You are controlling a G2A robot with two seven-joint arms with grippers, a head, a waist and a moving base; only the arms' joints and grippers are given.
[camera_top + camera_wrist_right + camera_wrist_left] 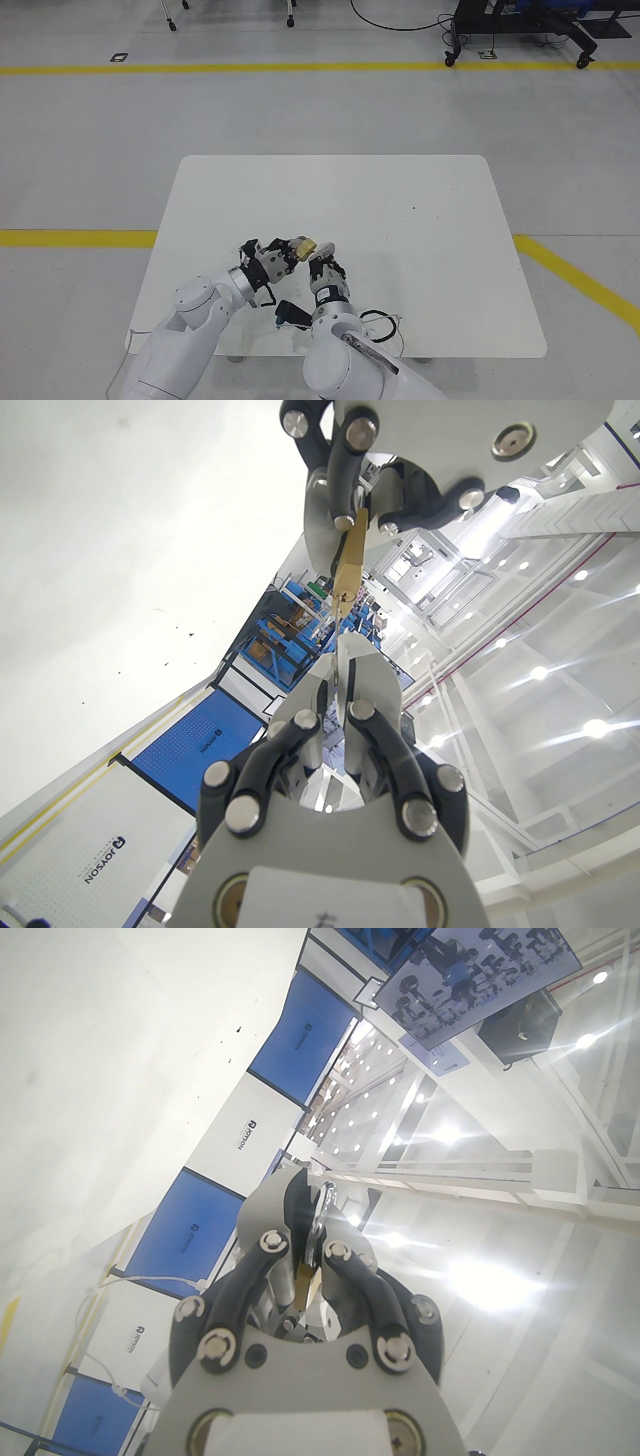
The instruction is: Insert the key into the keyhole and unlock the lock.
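Now left jaws clench brass lock [350, 560]; right jaws pinch silver key [336, 617], inserted.

The white counter [430, 300], a rounded-cornered slab, stands on a pale grey floor [300, 110] across a yellow line [70, 238]. One tiny dark speck [413, 208] lies on it, right of centre toward the far side.

You're looking at the left gripper [316, 1208] clamped on the lock [305, 1288], its silver shackle [327, 1195] poking out past the fingertips. Blue and white panels [200, 1228] stand behind.
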